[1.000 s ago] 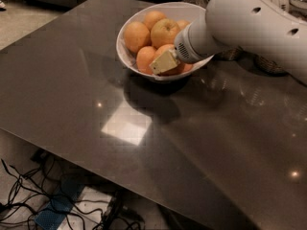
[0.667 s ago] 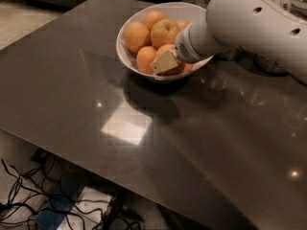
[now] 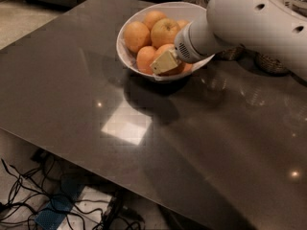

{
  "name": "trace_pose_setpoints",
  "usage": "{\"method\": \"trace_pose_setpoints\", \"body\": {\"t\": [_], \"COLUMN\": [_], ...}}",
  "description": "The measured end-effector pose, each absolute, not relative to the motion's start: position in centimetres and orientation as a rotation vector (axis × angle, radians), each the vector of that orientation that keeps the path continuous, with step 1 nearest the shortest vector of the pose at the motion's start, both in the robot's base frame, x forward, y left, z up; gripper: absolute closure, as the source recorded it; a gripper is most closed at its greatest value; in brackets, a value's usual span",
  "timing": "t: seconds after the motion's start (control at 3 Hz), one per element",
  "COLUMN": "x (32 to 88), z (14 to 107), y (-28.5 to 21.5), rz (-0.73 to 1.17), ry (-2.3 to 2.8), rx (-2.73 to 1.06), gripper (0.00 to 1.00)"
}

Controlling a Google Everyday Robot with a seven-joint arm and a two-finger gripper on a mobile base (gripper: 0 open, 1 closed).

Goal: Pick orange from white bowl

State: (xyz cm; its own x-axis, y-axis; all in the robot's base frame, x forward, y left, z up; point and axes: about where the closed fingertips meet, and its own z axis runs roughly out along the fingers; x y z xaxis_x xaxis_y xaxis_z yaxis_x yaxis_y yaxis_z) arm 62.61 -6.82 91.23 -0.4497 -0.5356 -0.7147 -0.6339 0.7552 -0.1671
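The white bowl [image 3: 123, 56] stands on the dark table toward the back, with several oranges in it. One orange [image 3: 136, 35] lies at the left, another [image 3: 145, 59] at the front left, another [image 3: 154, 17] at the back. A paler yellowish fruit [image 3: 165, 31] sits in the middle. My gripper [image 3: 165, 62] reaches in from the right, low over the bowl's front. It is pressed against an orange [image 3: 165, 48] that is mostly hidden behind it. The white arm covers the bowl's right side.
The glossy dark table [image 3: 144, 143] has its near edge running diagonally at the lower left. Two glass jars [image 3: 271, 63] sit behind the arm at the right. Cables and a blue object [image 3: 53, 210] lie on the floor below the table edge.
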Motion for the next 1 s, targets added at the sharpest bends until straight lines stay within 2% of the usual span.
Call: {"method": "trace_pose_setpoints", "body": {"t": [1.0], "x": [60.7], "z": [98.9], "y": [-8.3], "rz": [0.261], "ry": [1.937], "rx": [-1.098], "gripper": [1.0]}}
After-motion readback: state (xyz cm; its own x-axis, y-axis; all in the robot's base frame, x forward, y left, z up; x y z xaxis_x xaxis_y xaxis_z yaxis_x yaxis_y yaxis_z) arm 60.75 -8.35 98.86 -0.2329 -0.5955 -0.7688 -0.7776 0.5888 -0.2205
